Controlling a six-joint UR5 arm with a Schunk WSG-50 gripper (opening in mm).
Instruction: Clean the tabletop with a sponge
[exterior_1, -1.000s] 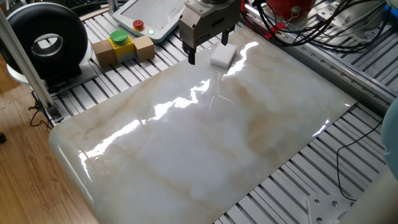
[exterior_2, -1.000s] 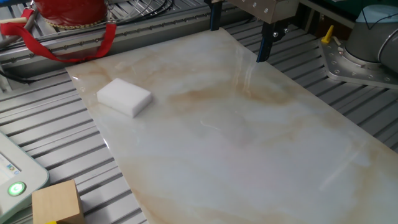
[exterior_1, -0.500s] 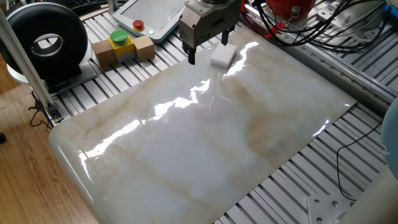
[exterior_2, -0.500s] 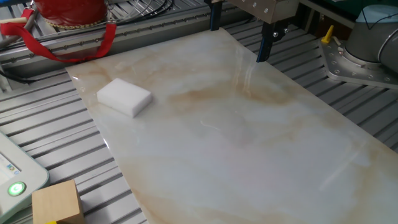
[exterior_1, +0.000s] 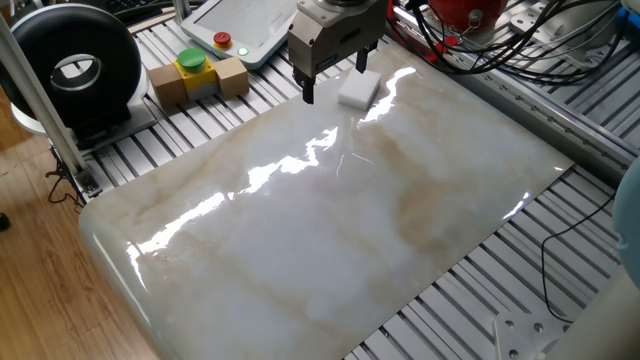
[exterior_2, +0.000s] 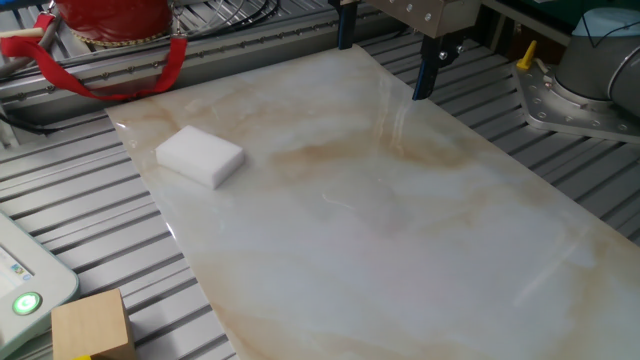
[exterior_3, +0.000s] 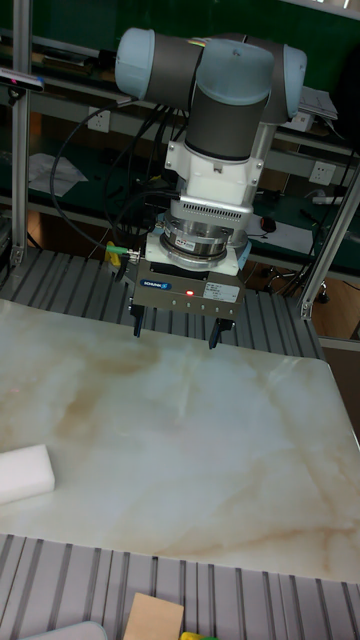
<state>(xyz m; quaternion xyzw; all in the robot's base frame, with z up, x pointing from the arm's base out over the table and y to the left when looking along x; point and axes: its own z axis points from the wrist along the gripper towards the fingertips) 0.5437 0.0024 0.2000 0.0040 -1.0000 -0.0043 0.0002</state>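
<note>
Gripper (exterior_3: 175, 329): two-finger, on the UR5 arm. Jaws spread wide, nothing between them. Position: pointing down over the tabletop's edge nearest the robot base, fingertips well above the surface, not touching it.

Sponge (exterior_2: 200, 156): white foam block, lying flat on the slab near one short edge, close to a corner. Untouched and ungripped. The tall fixed view and the other fixed view show it well apart from the gripper. In one fixed view it only appears beside the fingers, an effect of the camera angle.

Tabletop (exterior_2: 400, 230): glossy marble-pattern slab, beige-brown veins, strong light reflections. No dirt, spill or wipe streak is discernible, so whether any area is clean cannot be told.

Surroundings: ribbed aluminium frame (exterior_1: 560, 240) under and around the slab; cardboard boxes with a yellow-green button (exterior_1: 197, 75) off the slab, not part of the job.

Task status, as judged: at the very start. Done: nothing visible. Outstanding: bring the gripper over the sponge, close on it, press it to the slab, sweep the whole surface.
</note>
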